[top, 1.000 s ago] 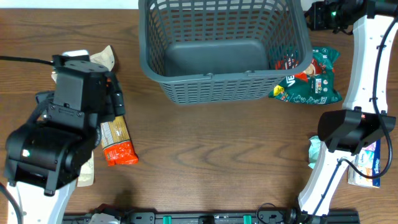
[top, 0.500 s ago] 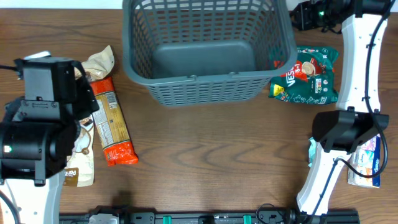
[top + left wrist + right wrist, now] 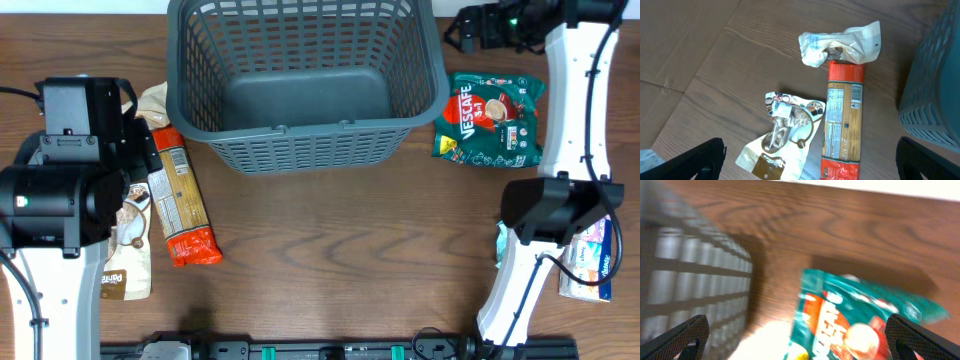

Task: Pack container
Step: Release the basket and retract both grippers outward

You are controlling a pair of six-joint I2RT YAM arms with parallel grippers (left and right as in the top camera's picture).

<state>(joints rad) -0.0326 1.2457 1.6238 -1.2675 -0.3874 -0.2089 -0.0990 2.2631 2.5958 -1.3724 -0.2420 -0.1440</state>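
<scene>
The container [image 3: 285, 128], a dark grey slotted basket, stands empty at the back middle of the table. My right gripper [image 3: 465, 28] is open just past its back right corner, holding nothing. In the right wrist view the right gripper [image 3: 797, 327] hovers between the basket's wall [image 3: 690, 270] and a green Nescafe packet [image 3: 860, 315]. That packet [image 3: 490, 120] lies right of the basket. My left gripper [image 3: 810, 150] hangs open above a spaghetti pack [image 3: 842, 125] and a brown-and-white pouch [image 3: 785, 135], touching neither.
A crumpled beige bag [image 3: 155, 100] lies beside the basket's left wall, at the top of the spaghetti pack [image 3: 180, 205]. The pouch [image 3: 125, 255] lies partly under my left arm. A tissue packet [image 3: 590, 260] lies by the right arm's base.
The basket has slid left, uncovering the whole Nescafe packet. My right gripper barely moved and now stands open. My left arm has shifted left.
</scene>
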